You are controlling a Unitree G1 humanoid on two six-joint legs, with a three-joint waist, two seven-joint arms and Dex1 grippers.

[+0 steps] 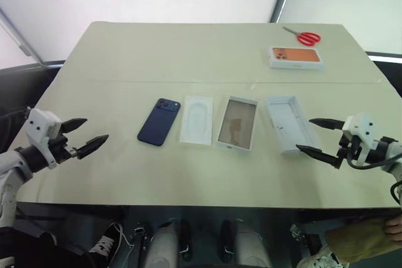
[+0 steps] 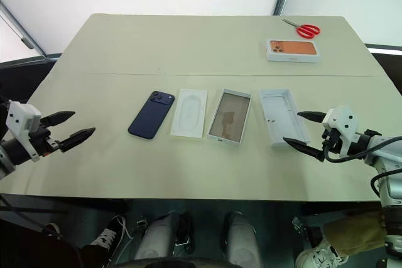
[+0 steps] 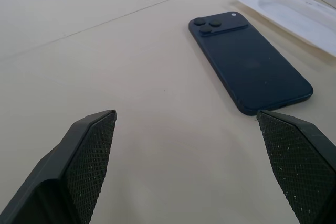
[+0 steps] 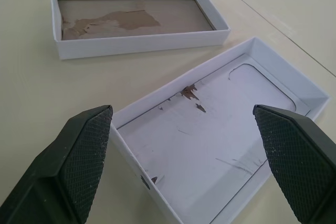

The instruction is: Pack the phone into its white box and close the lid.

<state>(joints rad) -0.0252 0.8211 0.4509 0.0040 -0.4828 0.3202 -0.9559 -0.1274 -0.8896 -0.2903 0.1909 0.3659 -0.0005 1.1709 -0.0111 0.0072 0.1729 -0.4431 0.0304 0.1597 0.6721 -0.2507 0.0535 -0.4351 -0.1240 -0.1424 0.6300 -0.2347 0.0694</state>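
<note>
Phone [image 1: 159, 121] lies face down on the table [image 1: 188, 48], its camera bump at the far corner, at the left end of a row of four items; taking the phone as landmark, a white insert tray [image 1: 196, 119] lies just beside it on the right, apart from it; next to the right of the tray is the white box [image 1: 237, 123], open side up, showing a tan floor with torn patches; rightmost in the row, farthest from the phone, is the lid [image 1: 289, 123], inside up, plain white with a few scuffed brown marks; all four lie flat and separate, none touching another.

Left claw [image 1: 81, 135] hovers to the left of the phone, nearer the table's front edge, fingers spread wide and holding nothing; in the left wrist view the phone sits beyond and between the two fingertips [image 3: 89, 156], not touching them.

Right claw [image 1: 319, 136] hovers on the far side of the row from the phone, at the near right corner of the lid, fingers spread wide and empty; the right wrist view looks over the lid's near end toward the white box.

Well beyond the phone, near the table's far right corner, a second box [image 1: 296, 57] bears an orange phone picture; red-handled scissors [image 1: 304, 36] lie just behind it.
</note>
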